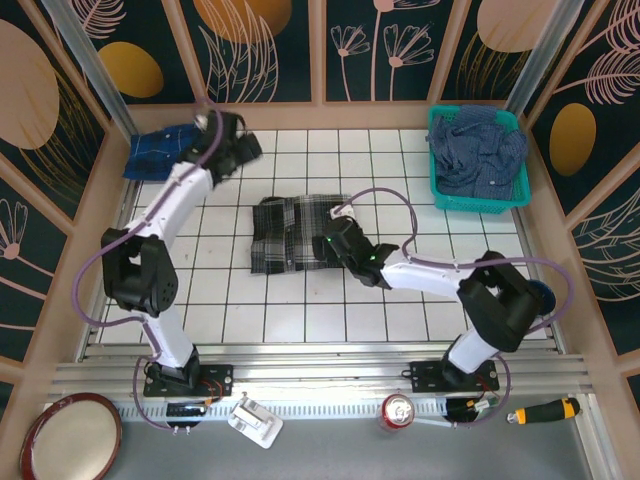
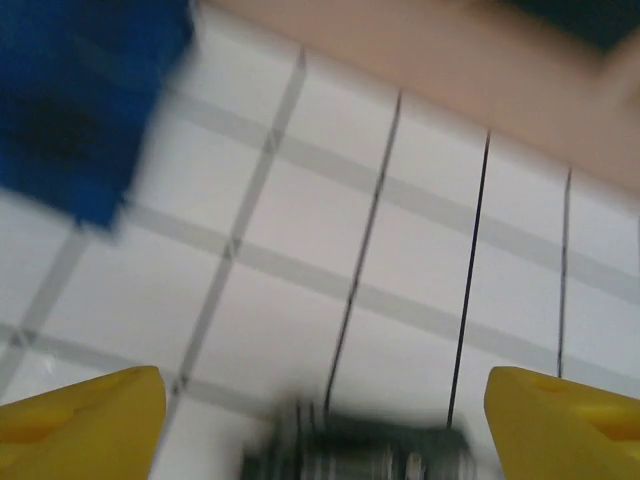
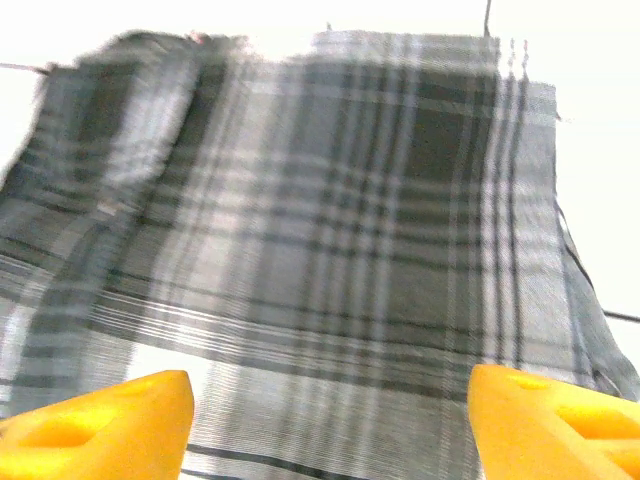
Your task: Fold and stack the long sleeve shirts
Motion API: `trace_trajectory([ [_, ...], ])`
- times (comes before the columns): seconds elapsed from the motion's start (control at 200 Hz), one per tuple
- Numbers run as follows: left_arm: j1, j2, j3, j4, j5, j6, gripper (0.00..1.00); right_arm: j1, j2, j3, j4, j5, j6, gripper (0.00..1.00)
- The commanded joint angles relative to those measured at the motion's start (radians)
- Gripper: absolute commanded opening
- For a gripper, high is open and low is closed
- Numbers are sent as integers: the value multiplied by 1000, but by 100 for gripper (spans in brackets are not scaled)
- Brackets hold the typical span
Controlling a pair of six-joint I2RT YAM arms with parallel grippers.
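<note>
Your right tool (image 1: 338,243) hovers wide open over the grey plaid shirt (image 1: 285,235), folded mid-desk (image 1: 400,300). Your left tool (image 1: 243,147), also wide and empty, sits beside the blue plaid shirt (image 1: 155,155) at the far left corner. The navy shirt (image 1: 478,150) lies in the basket (image 1: 482,204), far right corner. Stacking looks next: pinch every layer at the grey fold's edge.

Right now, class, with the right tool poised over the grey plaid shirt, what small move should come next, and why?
Probably lower the right tool onto the grey plaid shirt and pinch it: the jaws stand wide apart above it, gripping nothing, and the shirt lies flat, perhaps needing another fold.
</note>
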State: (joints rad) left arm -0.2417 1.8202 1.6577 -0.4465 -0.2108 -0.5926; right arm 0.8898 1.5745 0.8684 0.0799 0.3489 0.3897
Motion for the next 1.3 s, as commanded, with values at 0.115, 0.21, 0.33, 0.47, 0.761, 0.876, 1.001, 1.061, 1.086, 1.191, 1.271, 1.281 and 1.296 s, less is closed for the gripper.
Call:
trace_trajectory([
  [0.115,179,338,398,-76,-109,131,83,23,143,117,190,-32,-142,77],
  [0.21,253,482,549,-46,-42,115,84,23,224,187,185,-31,-161,79],
  [0.33,327,627,680,17,25,93,85,11,328,269,144,-26,-143,80],
  [0.47,390,750,709,66,153,-9,87,5,389,288,59,-18,-95,80],
  [0.761,398,664,266,355,520,-298,83,6,246,54,11,-58,-30,79],
  [0.876,350,567,47,470,568,-422,83,22,188,20,-84,-106,-7,77],
  [1.001,257,465,-131,545,555,-540,85,54,98,-55,-161,-160,45,78],
  [1.061,202,432,-183,583,546,-580,85,79,53,-96,-173,-183,71,77],
  [1.086,176,425,-194,589,540,-594,85,92,36,-114,-178,-185,82,78],
  [1.191,65,413,-221,598,501,-660,85,143,-14,-175,-186,-201,123,77],
  [1.271,-16,419,-257,648,493,-750,85,174,-37,-217,-178,-217,155,77],
  [1.281,-26,419,-263,657,494,-765,85,179,-40,-221,-177,-218,159,77],
  [1.296,-37,419,-274,676,494,-787,86,186,-43,-229,-174,-221,164,77],
])
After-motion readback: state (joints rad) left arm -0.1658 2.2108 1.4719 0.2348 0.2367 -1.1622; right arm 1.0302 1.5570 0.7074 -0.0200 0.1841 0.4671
